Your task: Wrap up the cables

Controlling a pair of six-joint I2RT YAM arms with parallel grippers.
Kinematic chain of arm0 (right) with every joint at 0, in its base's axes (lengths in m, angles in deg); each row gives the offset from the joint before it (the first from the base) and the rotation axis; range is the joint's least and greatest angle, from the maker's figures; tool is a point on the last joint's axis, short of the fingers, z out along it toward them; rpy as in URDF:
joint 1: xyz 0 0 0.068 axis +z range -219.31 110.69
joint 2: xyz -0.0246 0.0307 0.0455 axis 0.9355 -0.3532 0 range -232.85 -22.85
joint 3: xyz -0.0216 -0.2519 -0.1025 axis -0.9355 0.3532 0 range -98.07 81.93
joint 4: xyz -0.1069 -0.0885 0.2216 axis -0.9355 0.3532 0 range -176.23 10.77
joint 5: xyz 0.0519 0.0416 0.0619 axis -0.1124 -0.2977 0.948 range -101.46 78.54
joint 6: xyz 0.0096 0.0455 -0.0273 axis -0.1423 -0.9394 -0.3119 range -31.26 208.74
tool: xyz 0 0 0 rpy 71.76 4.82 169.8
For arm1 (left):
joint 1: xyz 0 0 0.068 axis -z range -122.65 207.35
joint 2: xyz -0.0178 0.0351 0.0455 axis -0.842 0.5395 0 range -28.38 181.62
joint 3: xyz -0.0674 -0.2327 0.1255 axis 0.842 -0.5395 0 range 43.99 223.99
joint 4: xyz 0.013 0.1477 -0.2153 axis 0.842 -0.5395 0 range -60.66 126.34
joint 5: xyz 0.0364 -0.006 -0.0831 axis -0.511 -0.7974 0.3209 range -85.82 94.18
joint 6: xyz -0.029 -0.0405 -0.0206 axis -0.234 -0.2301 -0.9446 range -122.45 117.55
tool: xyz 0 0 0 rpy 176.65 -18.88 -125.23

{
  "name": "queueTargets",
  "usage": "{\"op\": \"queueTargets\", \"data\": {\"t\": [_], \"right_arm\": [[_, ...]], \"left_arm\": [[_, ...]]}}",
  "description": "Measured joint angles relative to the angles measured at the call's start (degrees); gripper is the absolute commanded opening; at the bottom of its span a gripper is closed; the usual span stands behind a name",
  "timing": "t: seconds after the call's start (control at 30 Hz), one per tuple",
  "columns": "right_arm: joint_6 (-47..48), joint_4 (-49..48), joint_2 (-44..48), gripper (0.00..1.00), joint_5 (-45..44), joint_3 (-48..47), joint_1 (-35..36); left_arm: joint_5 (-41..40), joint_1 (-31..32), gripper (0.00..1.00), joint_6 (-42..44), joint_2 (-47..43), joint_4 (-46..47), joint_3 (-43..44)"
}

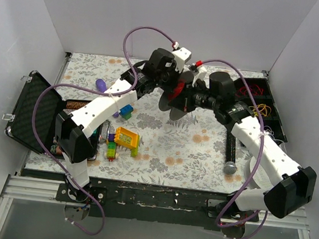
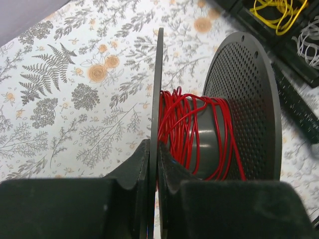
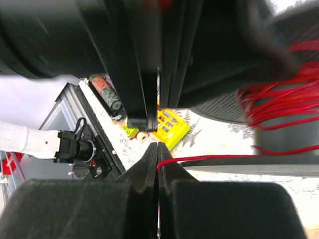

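Above the table (image 1: pixel 167 149), the left gripper (image 2: pixel 154 149) clamped the spool (image 2: pixel 244 114) by its rim. The right gripper (image 3: pixel 157 152) pinched the red wire (image 3: pixel 214 158).

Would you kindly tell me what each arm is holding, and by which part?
The left gripper clamps the spool by the edge of one flange; the right gripper pinches the red wire on its loose strand.

The thin red wire (image 2: pixel 182 124) is wound on the black plastic spool (image 1: pixel 170 103), near 12 o'clock. The left gripper (image 2: pixel 153 162) pinches the spool's rim from 9 o'clock. The right gripper (image 3: pixel 158 155), at 3 o'clock, seems to pinch one strand. The yellow toy blocks (image 1: pixel 126 137) lie at 7 o'clock.
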Motion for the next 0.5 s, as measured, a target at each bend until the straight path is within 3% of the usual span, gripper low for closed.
{"op": "queueTargets", "data": {"t": [0.27,0.5], "right_arm": [[-7.2,-15.2,2.3,0.01,-10.8,11.7,6.8],[-5.1,-22.3,6.9,0.22,-18.9,17.2,11.2]], "left_arm": [[2.1,-2.9,0.0,-11.4,-0.2,1.0,0.8],[9.5,-6.6,0.0,-17.4,-0.3,1.6,3.0]]}}
